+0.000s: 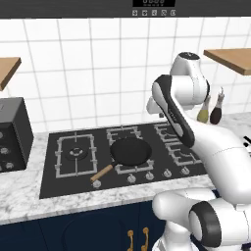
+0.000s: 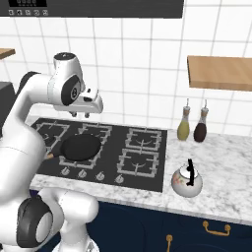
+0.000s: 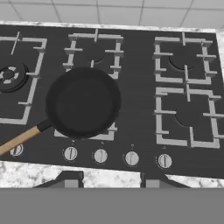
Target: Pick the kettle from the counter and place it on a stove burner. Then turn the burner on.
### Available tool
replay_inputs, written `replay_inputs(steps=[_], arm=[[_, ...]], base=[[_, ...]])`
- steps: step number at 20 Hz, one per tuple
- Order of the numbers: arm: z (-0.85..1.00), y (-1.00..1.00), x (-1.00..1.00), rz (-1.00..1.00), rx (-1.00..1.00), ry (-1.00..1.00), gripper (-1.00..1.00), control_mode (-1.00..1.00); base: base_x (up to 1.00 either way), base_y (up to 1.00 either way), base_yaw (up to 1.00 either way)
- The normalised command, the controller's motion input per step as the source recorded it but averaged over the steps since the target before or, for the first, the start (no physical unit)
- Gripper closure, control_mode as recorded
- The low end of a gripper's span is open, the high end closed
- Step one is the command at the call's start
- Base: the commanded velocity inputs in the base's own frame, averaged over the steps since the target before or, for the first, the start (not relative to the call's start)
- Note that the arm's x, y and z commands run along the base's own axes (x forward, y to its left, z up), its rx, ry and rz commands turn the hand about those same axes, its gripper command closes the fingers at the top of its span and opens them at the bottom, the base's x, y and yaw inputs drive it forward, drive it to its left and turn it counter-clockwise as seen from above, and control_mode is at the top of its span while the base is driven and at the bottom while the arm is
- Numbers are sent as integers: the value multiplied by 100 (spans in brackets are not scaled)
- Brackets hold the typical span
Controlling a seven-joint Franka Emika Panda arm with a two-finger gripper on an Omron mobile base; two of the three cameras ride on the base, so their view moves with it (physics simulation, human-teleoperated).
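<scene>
Right base view: the kettle (image 2: 187, 180) stands upright on the counter (image 2: 231, 167), just right of the black cooktop (image 2: 106, 170) and near the front edge, its thin black handle arching over the lid; behind it, near the tiled wall, the olive bottle (image 2: 183, 125) and the dark brown bottle (image 2: 201, 128) stand side by side, well apart from the kettle; a wooden shelf (image 2: 219, 73) hangs on the wall above them; the gripper (image 2: 87, 114) hangs high over the left part of the cooktop, well apart from the kettle, and I cannot tell from here how wide its jaws stand; in the hand view the two dark finger tips rise at the bottom edge set wide apart with nothing between them, so the jaws are spread and empty; below them lies the cooktop with a black frying pan (image 3: 83, 103) sitting on the front centre grate, its wooden handle (image 3: 19, 139) pointing toward the front left; the two small stove burners (image 3: 186, 87) on the right of the cooktop stand bare, one behind the other, each framed by a square grey grate; a row of round knobs (image 3: 100, 155) runs along the front of the glass; in the left base view a dark appliance (image 1: 13, 135) sits on the counter left of the cooktop.
</scene>
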Motion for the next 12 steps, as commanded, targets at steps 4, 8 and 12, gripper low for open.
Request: replay_inputs(steps=[4, 8, 12], arm=[[1, -70, -53, 0, 1, -7, -100, -100], [0, -100, -86, 0, 0, -11, -100, -100], [0, -100, -63, 0, 0, -2, -100, -100]], base=[[0, 0, 0], [0, 0, 0], [0, 0, 0]])
